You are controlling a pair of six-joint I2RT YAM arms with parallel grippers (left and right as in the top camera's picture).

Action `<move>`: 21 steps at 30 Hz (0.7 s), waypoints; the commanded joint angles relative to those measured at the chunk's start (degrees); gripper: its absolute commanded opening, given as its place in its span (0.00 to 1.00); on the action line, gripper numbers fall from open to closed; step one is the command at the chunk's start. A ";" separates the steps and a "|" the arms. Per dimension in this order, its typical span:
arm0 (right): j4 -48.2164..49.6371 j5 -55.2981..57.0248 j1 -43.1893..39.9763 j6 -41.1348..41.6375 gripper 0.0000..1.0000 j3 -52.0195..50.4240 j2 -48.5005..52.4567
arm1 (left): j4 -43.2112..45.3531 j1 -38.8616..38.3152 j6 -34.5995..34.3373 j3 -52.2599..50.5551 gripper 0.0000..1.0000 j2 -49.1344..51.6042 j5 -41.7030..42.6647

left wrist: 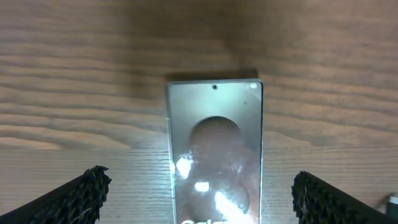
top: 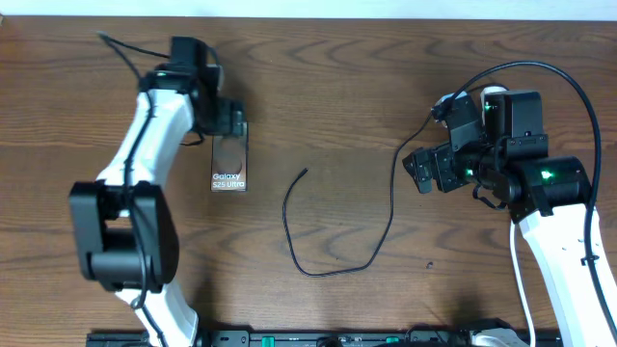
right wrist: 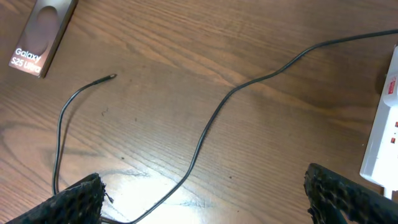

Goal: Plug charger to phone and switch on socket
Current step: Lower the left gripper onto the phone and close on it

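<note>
Phone [top: 229, 164] left, charger [right wrist: 231, 93] middle, socket [right wrist: 382, 137] far right.

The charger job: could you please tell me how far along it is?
Done: nothing visible yet; the charger lies loose, its tip apart from the phone. In hand: the left gripper is open, its fingers either side of the phone; the right gripper is open above the charger, holding nothing. Left: plugging the tip into the phone and switching on the socket, whose switches I cannot read.
</note>
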 commanded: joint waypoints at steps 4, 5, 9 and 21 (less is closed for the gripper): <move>-0.57 -0.87 -0.13 0.59 0.99 0.94 -0.20 | -1.36 -1.07 -5.68 1.29 0.96 5.20 -5.46; -0.55 -0.87 -0.13 0.59 0.99 0.94 -0.20 | -1.62 -1.07 -6.03 1.27 0.96 5.62 -5.46; -0.57 -0.87 -0.13 0.61 0.99 0.94 -0.20 | -2.67 -1.09 -6.32 1.18 0.96 6.05 -4.70; -0.55 -0.87 -0.13 0.61 0.99 0.94 -0.13 | -3.80 -1.20 -8.59 -0.52 0.95 6.12 -1.11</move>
